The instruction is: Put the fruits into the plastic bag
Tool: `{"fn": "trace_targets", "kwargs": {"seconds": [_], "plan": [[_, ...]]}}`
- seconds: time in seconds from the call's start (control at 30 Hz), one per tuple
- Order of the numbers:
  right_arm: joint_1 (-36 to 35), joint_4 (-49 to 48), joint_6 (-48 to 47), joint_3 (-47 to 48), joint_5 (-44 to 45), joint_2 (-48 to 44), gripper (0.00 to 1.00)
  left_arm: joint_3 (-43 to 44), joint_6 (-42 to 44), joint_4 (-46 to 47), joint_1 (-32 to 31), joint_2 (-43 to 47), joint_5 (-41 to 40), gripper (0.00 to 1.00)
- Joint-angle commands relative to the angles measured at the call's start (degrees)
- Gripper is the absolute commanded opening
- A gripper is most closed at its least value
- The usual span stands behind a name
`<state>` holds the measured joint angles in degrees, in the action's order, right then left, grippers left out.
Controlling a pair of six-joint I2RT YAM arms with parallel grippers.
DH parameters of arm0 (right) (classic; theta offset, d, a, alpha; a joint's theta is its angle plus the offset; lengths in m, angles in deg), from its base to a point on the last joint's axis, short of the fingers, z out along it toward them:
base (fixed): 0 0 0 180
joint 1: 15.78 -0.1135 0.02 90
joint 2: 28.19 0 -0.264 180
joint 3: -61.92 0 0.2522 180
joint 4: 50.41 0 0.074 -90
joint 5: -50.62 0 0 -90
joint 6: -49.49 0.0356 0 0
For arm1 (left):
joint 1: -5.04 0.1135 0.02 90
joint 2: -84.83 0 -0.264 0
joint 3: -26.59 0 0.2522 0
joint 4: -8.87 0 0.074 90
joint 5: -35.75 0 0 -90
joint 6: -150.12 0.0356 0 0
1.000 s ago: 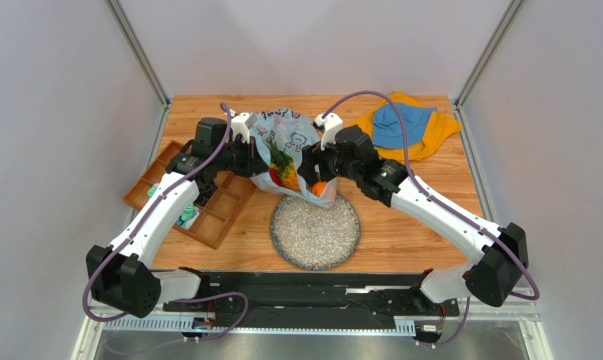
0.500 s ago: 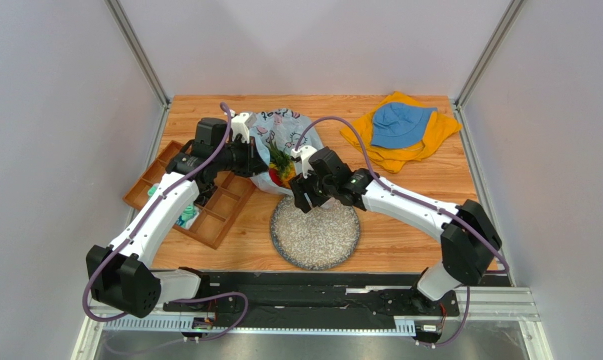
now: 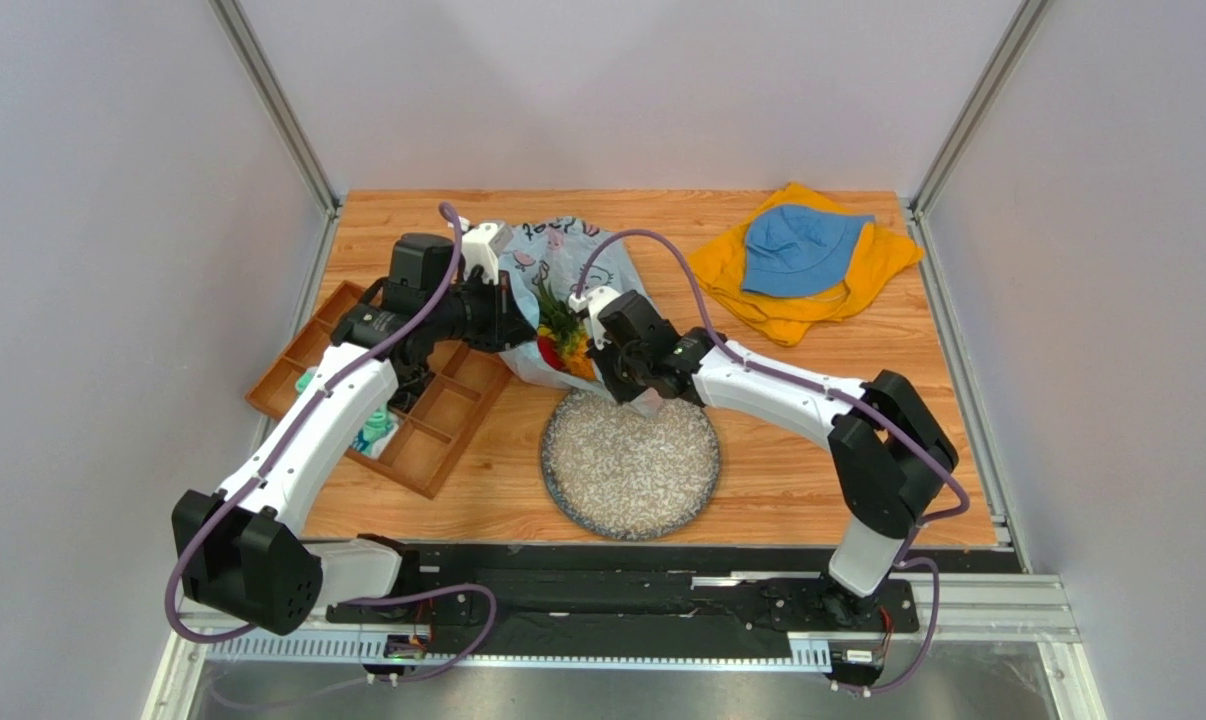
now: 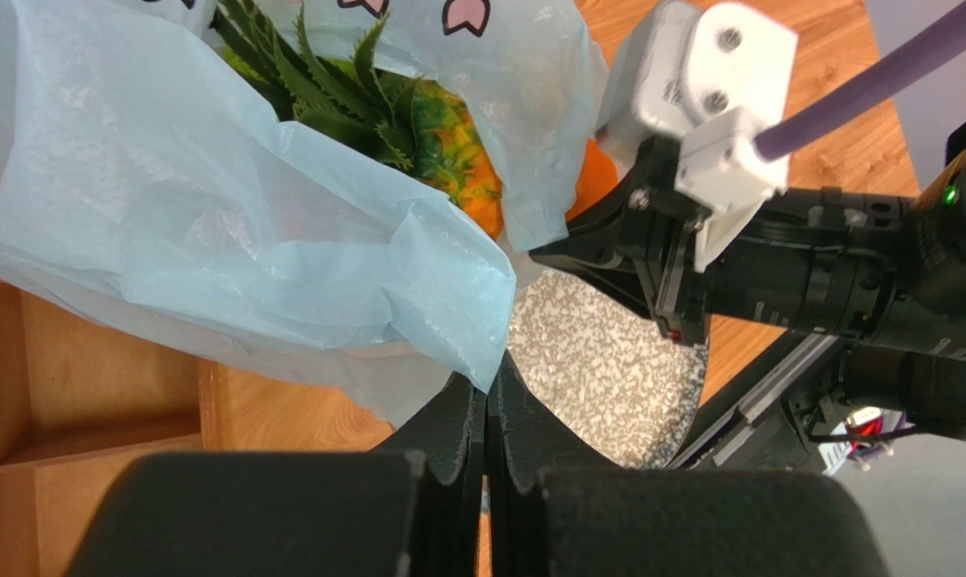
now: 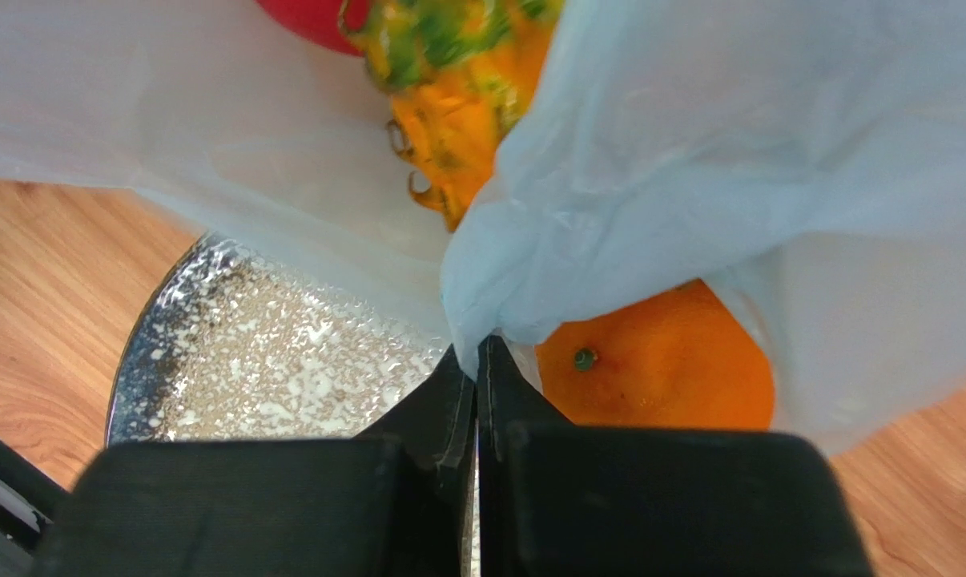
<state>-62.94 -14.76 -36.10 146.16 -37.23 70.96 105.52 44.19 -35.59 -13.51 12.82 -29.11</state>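
Left of the plate's far rim, the left end effector stayed clamped on the plastic bag's edge; pineapple and orange sat inside. The right end effector had swung in to that rim, pinching the opposite lip, so loading looked finished

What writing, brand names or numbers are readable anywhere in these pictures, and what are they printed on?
No text reads clearly in any view.
Dark print on the plastic bag, near its far edge in the top view: too small to read.
Pink and black shapes on the same bag in the left wrist view: cut off by the picture edge, no letters legible.
Small red patch low in the left wrist view: blurred, unreadable.
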Motion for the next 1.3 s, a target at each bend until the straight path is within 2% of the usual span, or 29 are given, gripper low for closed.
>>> {"fn": "trace_targets", "kwargs": {"seconds": [0.0, 0.13, 0.27, 0.47, 0.57, 0.8, 0.9, 1.17, 1.27], "plan": [[3.99, 2.27, -0.36, 4.49, 0.85, -5.01, 0.00, 5.40, 1.86, 0.47, 0.70, -0.59, -0.36, 0.00], [8.56, 4.47, 0.08, 8.26, -4.95, -10.81, 0.00, 9.27, 1.68, -0.50, 1.93, -1.20, -0.71, 0.00], [12.69, 5.88, 0.69, 13.88, -8.04, -12.23, 0.00, 15.15, 0.81, -1.64, 2.29, -4.62, -0.45, 0.00], [20.60, 6.50, 2.27, 29.61, -10.76, -12.41, 0.00, 34.90, 1.42, -5.95, 2.64, -11.47, -0.71, 0.00], [22.54, 6.41, 2.54, 34.98, -11.03, -12.41, 0.00, 38.80, 2.03, -6.57, 2.72, -12.89, -1.15, 0.00], [25.62, 5.45, 4.91, 30.16, -12.44, -10.56, 0.00, 34.86, 0.98, -5.25, 3.78, -15.00, 0.16, 0.00], [26.76, 5.44, 5.79, 31.29, -12.17, -9.51, 0.00, 36.52, -0.07, -5.34, 4.48, -17.90, 2.62, 0.00], [29.22, 7.64, 6.41, 49.99, -9.72, -6.52, 0.00, 56.81, -7.54, -4.72, 5.62, -25.98, 9.92, 0.00], [30.71, 7.38, 6.23, 53.00, -8.75, -5.64, 0.00, 62.70, -11.66, -2.62, 7.29, -28.71, 12.81, 0.00]]}}
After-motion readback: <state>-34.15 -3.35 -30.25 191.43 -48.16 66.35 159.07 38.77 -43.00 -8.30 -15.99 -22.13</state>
